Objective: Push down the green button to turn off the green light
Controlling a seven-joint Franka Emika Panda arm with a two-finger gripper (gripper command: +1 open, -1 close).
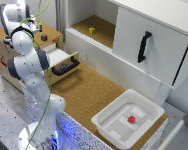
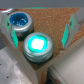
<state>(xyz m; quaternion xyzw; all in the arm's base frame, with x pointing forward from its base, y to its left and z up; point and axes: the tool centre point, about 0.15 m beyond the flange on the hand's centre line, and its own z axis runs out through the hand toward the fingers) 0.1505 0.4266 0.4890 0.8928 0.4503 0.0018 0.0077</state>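
Note:
The green button point(image 2: 38, 45) glows bright green in the middle of the wrist view. It sits in a silver ring on the cork top of a wooden box point(image 2: 50, 20). A blue button point(image 2: 20, 20) stands just beside it. The wrist camera looks almost straight down on the green button from close above. Pale shapes tinted by the green glow flank the button at both sides of the picture, the fingers of the open gripper. In the exterior view the arm point(image 1: 26, 55) bends over the wooden box point(image 1: 4, 50) at the exterior view's left and hides the gripper and the green button.
A dark red button point(image 1: 44, 37) sits on the box top. Below it a drawer point(image 1: 64, 61) with a black handle stands pulled out. A white bin point(image 1: 109, 122) holds a red block point(image 1: 131, 119). A yellow block point(image 1: 92, 30) lies on the cabinet shelf beside a sliding door point(image 1: 149, 42).

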